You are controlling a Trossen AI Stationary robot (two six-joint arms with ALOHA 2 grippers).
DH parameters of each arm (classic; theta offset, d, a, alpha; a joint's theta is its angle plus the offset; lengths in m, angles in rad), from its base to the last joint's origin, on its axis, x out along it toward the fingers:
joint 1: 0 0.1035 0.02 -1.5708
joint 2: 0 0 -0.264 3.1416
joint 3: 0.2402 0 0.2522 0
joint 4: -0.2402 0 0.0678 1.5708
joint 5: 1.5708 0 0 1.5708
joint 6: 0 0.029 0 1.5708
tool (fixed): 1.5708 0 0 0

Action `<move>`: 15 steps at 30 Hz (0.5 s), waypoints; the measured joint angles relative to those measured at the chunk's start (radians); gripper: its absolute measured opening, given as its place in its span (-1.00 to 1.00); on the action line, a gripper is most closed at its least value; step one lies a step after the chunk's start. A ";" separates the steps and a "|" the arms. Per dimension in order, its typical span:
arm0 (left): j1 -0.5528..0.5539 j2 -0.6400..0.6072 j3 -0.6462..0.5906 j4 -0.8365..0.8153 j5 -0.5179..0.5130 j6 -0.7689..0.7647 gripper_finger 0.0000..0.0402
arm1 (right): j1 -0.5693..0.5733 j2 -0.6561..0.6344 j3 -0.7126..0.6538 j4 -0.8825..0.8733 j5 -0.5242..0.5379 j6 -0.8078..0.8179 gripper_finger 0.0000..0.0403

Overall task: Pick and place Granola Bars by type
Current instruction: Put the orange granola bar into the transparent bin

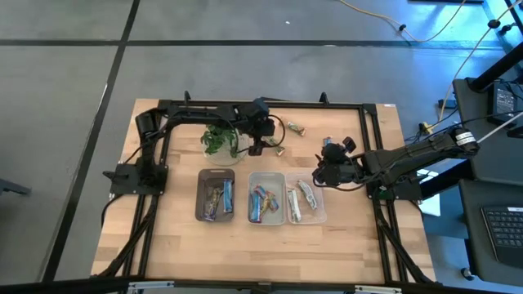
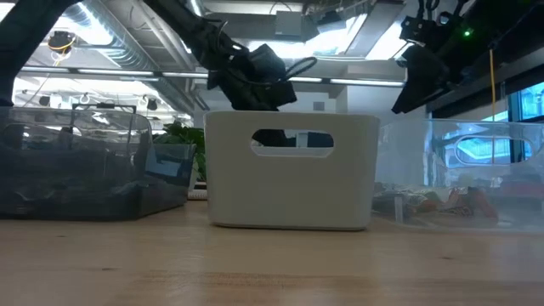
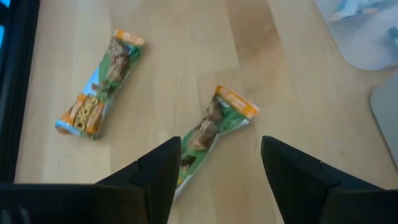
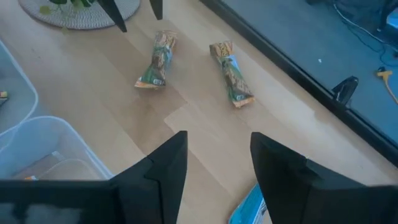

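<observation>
Two green bars (image 3: pixel 211 130) loose, three bins (image 1: pixel 266 198)

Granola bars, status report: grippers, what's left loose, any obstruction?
Left gripper open over a green-wrapped bar. Right gripper open, empty, beside the clear bin. Second green bar loose. Plant close by.

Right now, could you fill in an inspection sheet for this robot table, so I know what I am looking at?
Surface: light wooden table inside a black frame.
Job's things: two green-and-orange bars loose on the wood; more bars lie in three bins.
Clutter: potted plant on a round dish.
Grippers: left gripper hovers over the nearer loose bar, jaws open; right gripper above the wood beside the clear bin, jaws open, empty.
Cables: yellow and white leads on the floor.
Surroundings: grey floor; keyboard.
</observation>
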 joint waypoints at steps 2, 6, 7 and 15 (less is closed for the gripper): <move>0.003 0.000 0.000 -0.003 -0.006 -0.018 0.08 | 0.000 0.000 0.000 0.016 0.001 0.001 -0.11; 0.006 -0.010 0.000 -0.007 -0.031 -0.041 0.08 | -0.034 0.000 0.000 0.163 -0.005 -0.030 -0.11; 0.007 -0.022 0.000 -0.019 -0.045 -0.041 0.08 | -0.054 0.000 0.000 0.211 -0.017 -0.064 -0.11; 0.095 -0.242 -0.084 -0.065 0.081 -0.156 0.08 | -0.279 0.036 0.000 0.482 -0.329 -0.387 -0.11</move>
